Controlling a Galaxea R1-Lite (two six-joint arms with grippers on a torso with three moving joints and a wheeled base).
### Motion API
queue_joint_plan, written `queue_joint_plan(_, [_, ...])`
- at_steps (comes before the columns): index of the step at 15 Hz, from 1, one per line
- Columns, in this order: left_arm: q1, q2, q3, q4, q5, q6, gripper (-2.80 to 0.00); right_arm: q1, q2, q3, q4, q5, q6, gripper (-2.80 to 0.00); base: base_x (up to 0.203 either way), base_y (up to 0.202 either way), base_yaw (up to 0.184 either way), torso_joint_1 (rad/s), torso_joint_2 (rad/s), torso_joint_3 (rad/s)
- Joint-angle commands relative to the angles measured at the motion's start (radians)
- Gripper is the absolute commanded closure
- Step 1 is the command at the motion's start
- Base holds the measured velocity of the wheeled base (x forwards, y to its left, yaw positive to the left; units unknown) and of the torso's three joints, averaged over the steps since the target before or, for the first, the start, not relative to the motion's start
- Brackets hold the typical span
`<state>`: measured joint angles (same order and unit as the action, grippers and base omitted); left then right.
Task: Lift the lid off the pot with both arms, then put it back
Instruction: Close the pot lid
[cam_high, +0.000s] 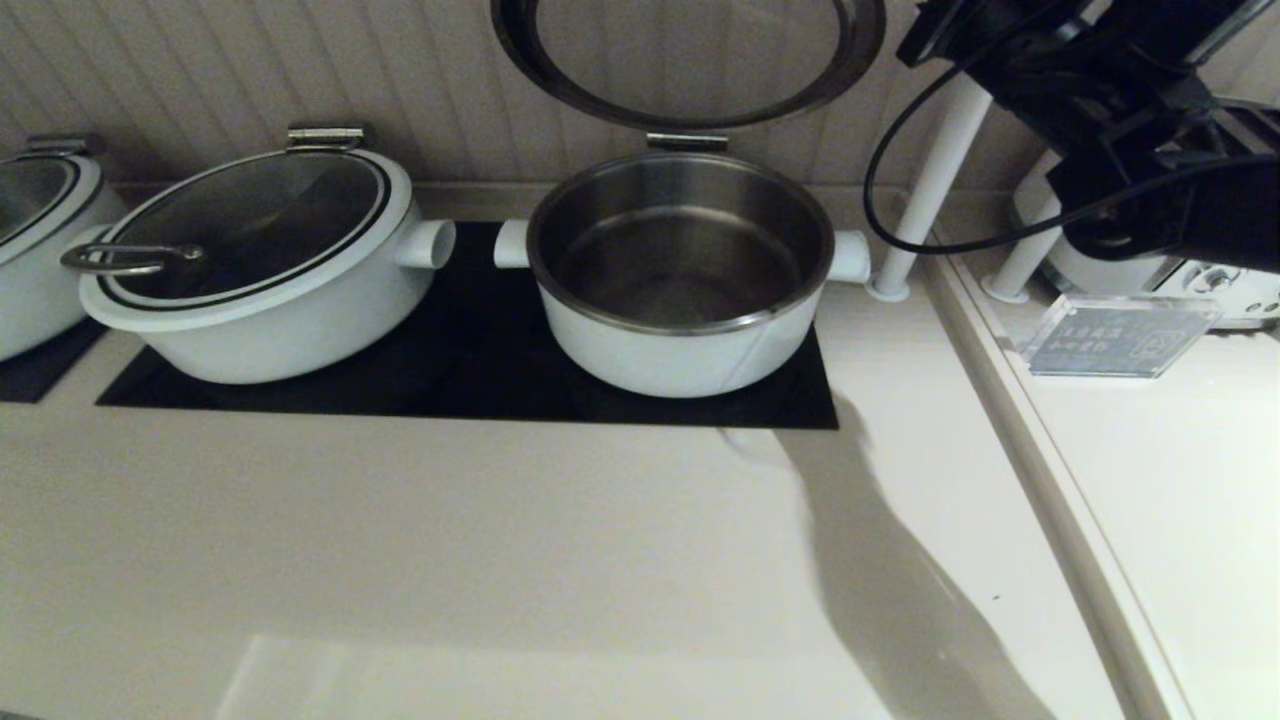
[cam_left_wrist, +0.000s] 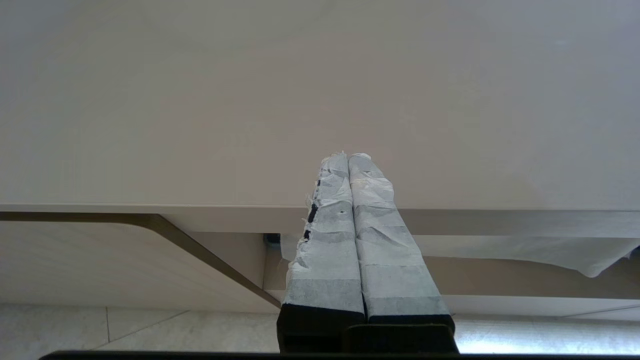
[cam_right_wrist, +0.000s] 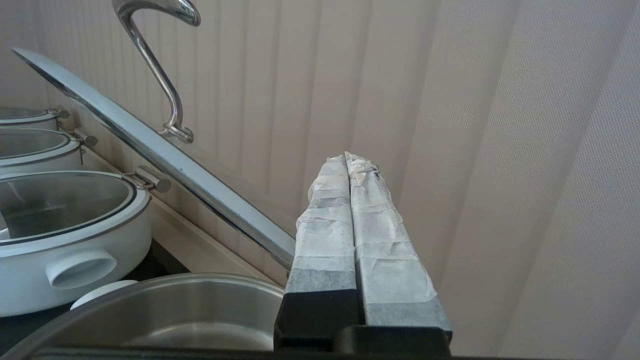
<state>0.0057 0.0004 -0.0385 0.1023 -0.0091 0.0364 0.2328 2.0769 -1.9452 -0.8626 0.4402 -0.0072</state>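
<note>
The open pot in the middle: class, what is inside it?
The pot shows only its bare steel liner; nothing lies in it. Its lid stands raised on the hinge behind. The near inner wall is hidden by the rim.

right arm: black, looped black cable | fingers: frayed white wrap, seemingly cloth, black bases

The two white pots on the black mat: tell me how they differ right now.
The right pot stands open, its lid hinged up against the wall; the left pot is shut under a glass lid. The right pot shows a bare steel liner and looks deeper; the left pot looks wider and shallower. Both are round and white with stubby side handles.
</note>
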Motion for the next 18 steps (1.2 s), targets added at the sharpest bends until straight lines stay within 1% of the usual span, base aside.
queue_joint_plan(1, [0.000, 0.000, 0.000, 0.000, 0.000, 0.000, 0.00, 0.000, 0.009, 0.002, -0.007, 0.003, 0.000, 0.00, 0.000, 0.000, 0.000, 0.000, 0.00, 0.000])
queue_joint_plan(11, [0.000, 0.000, 0.000, 0.000, 0.000, -0.001, 0.00, 0.000, 0.019, 0.017, -0.021, 0.014, -0.002, 0.00, 0.000, 0.000, 0.000, 0.000, 0.00, 0.000])
queue_joint_plan(18, [0.000, 0.000, 0.000, 0.000, 0.000, 0.000, 0.00, 0.000, 0.012, 0.056, -0.035, 0.042, -0.002, 0.00, 0.000, 0.000, 0.000, 0.000, 0.00, 0.000])
